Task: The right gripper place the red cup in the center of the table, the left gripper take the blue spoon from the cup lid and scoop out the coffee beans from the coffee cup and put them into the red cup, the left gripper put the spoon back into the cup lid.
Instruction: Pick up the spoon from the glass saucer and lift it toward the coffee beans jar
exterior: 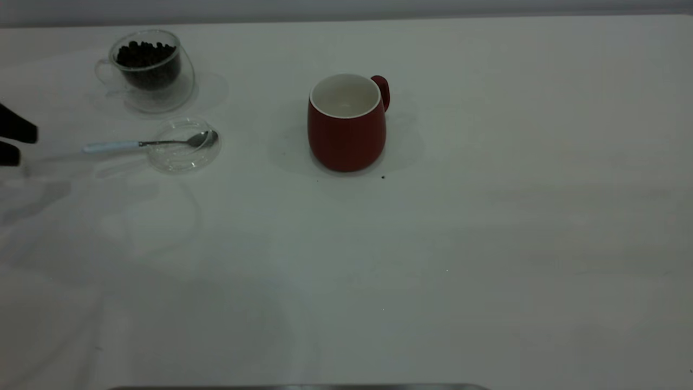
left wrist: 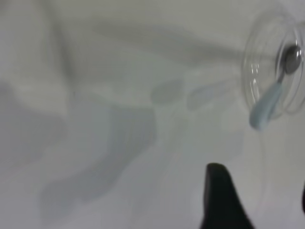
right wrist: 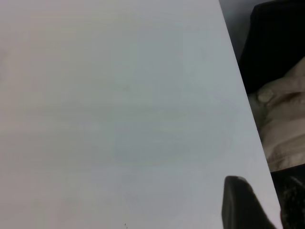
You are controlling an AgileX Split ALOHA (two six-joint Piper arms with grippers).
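The red cup (exterior: pixel 346 127) stands upright and empty near the middle of the table (exterior: pixel 433 244), its handle toward the far right. The coffee cup (exterior: pixel 154 81) holds coffee beans (exterior: pixel 146 54) at the far left. In front of it lies the cup lid (exterior: pixel 178 162), with the blue spoon (exterior: pixel 111 146) resting bowl-in-lid and its handle pointing left. My left gripper (exterior: pixel 15 142) is open and empty at the left edge, a short way left of the handle tip. The left wrist view shows the left gripper (left wrist: pixel 259 191), the spoon (left wrist: pixel 264 107) and the lid (left wrist: pixel 250 71). My right gripper (right wrist: pixel 257 202) is out of the exterior view, over bare table near its edge.
A tiny dark speck (exterior: pixel 383 176) lies just in front of the red cup. In the right wrist view the table's edge (right wrist: pixel 243 95) runs past dark and beige things (right wrist: pixel 281 114) off the table. A grey strip (exterior: pixel 298 387) lines the near edge.
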